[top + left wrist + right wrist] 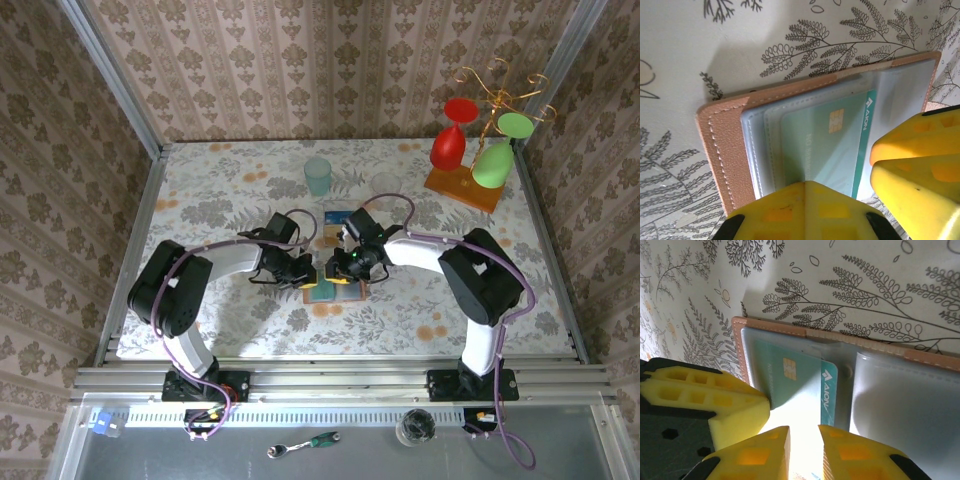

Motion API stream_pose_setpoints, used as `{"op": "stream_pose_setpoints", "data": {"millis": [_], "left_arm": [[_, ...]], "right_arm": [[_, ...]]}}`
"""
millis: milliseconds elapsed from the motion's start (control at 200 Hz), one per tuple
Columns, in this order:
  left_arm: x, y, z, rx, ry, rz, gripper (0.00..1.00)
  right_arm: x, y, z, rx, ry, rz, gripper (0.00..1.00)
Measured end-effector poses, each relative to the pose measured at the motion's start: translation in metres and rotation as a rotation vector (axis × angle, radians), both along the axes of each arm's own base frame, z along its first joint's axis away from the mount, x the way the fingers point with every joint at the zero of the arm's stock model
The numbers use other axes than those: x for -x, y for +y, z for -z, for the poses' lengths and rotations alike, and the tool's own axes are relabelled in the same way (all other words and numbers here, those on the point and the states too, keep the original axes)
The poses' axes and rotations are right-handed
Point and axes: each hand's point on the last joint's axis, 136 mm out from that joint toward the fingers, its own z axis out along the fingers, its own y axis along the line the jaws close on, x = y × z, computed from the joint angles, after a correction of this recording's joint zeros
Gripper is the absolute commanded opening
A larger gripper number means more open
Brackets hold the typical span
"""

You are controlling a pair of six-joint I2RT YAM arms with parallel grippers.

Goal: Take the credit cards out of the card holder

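Observation:
The card holder (pixel 722 145) lies open on the patterned table, tan leather round clear sleeves (pixel 900 400). A blue-teal credit card (pixel 825 145) with a gold chip sits in a sleeve, its printed end sticking out (pixel 829 390). My left gripper (pixel 805 182) is shut, and its joined tips press down on the sleeve over the card. My right gripper (pixel 804 427) hovers at the card's near edge with its jaws a narrow gap apart and nothing between them. Its fingers (pixel 915 165) stand close beside the left one. From above, both grippers (pixel 308 272) (pixel 345 268) meet over the card holder (pixel 322 293).
A rack with an orange wooden base (pixel 462 185) holds red and green glasses at the back right. A pale teal cup (pixel 318 176) stands behind the grippers. A small flat blue rectangle (pixel 336 214) lies just beyond them.

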Motion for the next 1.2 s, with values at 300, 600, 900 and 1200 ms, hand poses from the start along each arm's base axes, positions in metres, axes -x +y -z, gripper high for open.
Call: {"op": "stream_pose_setpoints", "data": {"millis": [300, 600, 900, 1200], "left_arm": [[0.001, 0.001, 0.0, -0.007, 0.001, 0.002, 0.07], [0.002, 0.005, 0.001, -0.03, -0.004, 0.011, 0.05], [0.002, 0.005, 0.0, -0.029, -0.007, 0.013, 0.08], [0.001, 0.005, -0.01, -0.02, -0.029, 0.01, 0.13]], "right_arm": [[0.001, 0.0, 0.005, 0.002, 0.009, -0.003, 0.21], [0.002, -0.003, 0.006, 0.026, 0.001, -0.005, 0.21], [0.004, -0.011, 0.008, 0.071, -0.01, -0.006, 0.21], [0.003, -0.011, -0.005, 0.059, -0.033, -0.006, 0.22]]}}
